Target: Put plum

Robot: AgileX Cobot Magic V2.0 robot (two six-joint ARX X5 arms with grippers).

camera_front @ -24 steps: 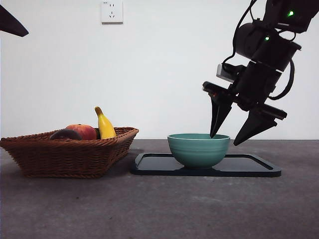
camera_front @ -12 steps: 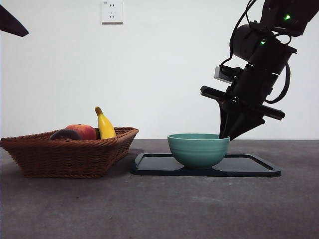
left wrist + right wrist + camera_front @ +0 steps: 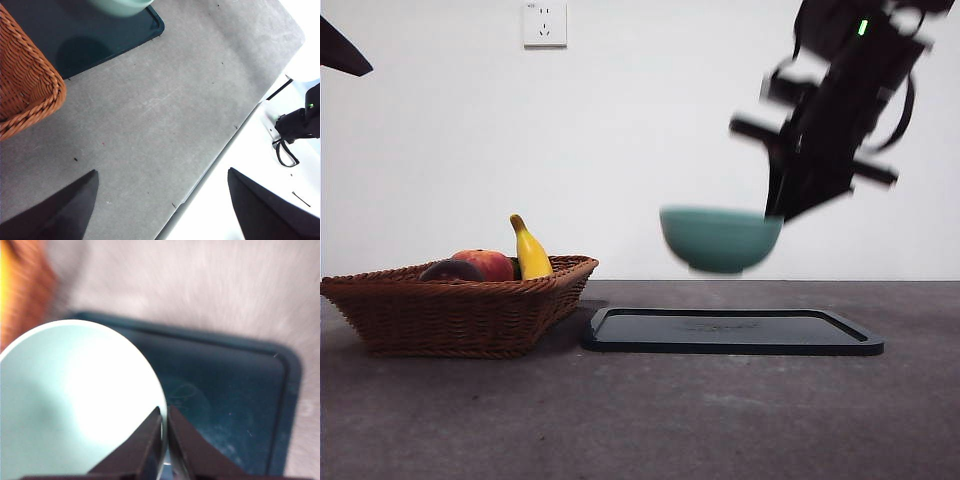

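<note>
1. Gripping the bowl by its rim – right end effector pinched narrow on the edge, one jaw inside and one outside, carrying the bowl in the air above the tray.
2. Blurring in the front view – bowl and arm both smeared, so judging them to be in motion; direction not readable from this moment alone.
3. Lying untouched in the basket: the plum, dark and low at the near side, just beside the peach, with the banana standing up behind.
4. Waiting well away from the fruit: left end effector, jaws spread wide over bare desk, holding nothing, with the basket corner and tray edge at the far side of its view.
5. Judging progress as early – only a container being handled, apparently as preparation; plum not yet grasped, lifted or placed.
6. Remaining, by that judgement: setting the bowl somewhere reachable, reaching into the basket, picking the plum rather than the peach, and dropping it into its destination – likely the bowl, though the task line leaves that unsaid.
</note>
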